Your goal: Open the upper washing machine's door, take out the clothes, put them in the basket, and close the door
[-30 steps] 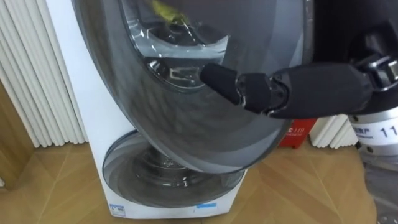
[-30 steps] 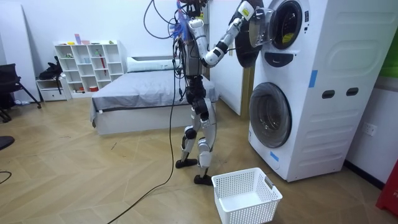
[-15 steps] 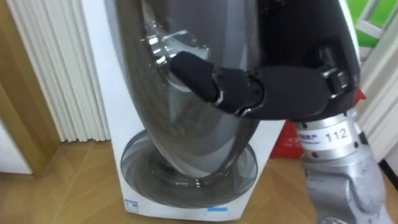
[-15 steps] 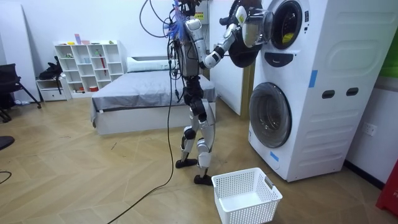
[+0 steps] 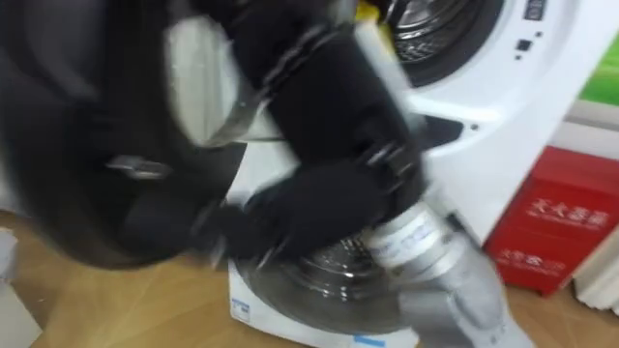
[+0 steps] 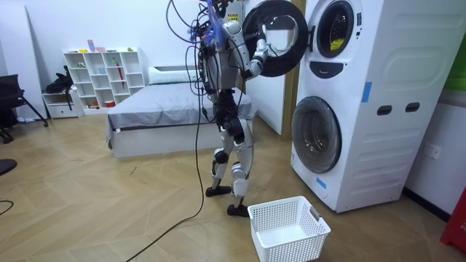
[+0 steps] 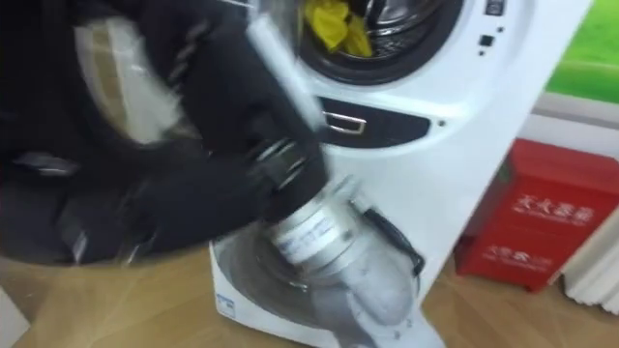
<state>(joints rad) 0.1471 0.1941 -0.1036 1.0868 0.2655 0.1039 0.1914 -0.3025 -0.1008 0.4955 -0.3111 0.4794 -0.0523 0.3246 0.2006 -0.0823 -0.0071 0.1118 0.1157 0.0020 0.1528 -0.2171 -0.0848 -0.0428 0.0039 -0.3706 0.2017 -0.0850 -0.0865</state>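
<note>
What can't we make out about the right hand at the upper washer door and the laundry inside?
- Right hand: both eye views smear it against the dark round glass door, and in the room view it is too small. Just where its open fingers meet the door is unclear.
- Yellow cloth in the upper drum: the right eye view's top edge cuts it off, so how much laundry is there can't be told.
</note>
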